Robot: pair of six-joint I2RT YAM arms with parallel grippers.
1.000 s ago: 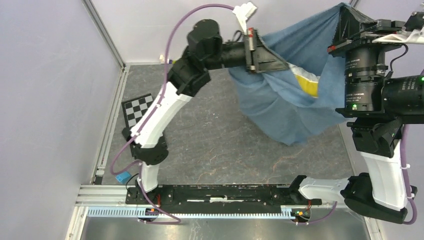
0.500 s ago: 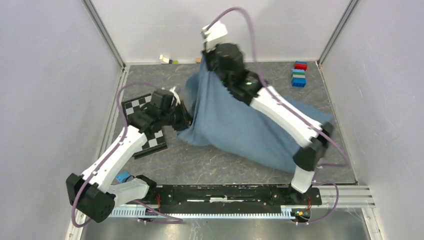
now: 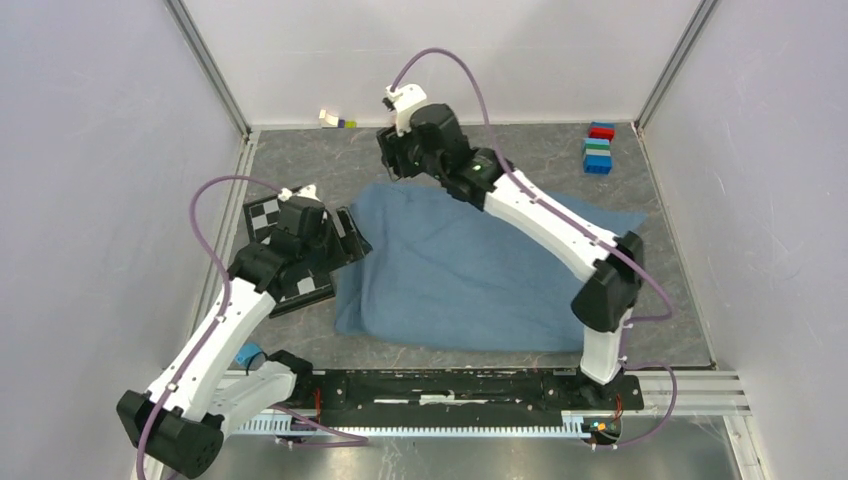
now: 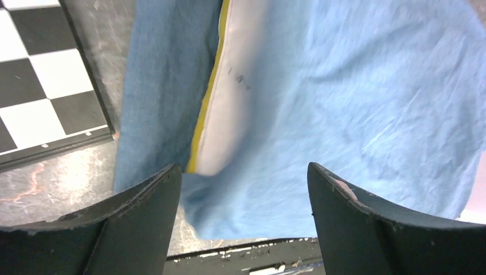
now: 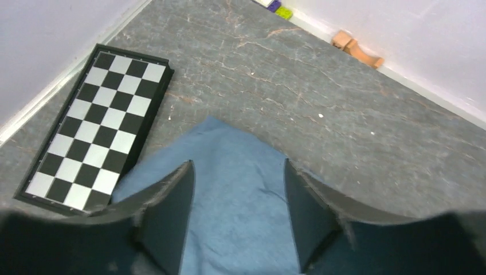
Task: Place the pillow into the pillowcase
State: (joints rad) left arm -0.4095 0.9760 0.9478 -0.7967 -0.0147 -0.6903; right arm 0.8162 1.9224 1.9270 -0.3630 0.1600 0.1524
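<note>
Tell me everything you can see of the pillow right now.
Only a strip of the pillow shows, in the left wrist view: cream-white fabric with a yellow edge band and faint dark marks, peeking from the mouth of the blue pillowcase, which covers the rest. The open left gripper hovers before it, not gripping.

The dusty-blue pillowcase (image 3: 470,270) lies spread out and wrinkled across the middle of the grey table (image 3: 430,165), a plump, roughly rectangular shape with one corner reaching toward the right. At its left end, in the left wrist view, the cream-white pillow (image 4: 229,114) shows through a gap in the cloth, its yellow band running along the exposed edge and blue fabric lying on both sides of it. The rest of the pillow is hidden inside the case.
</note>
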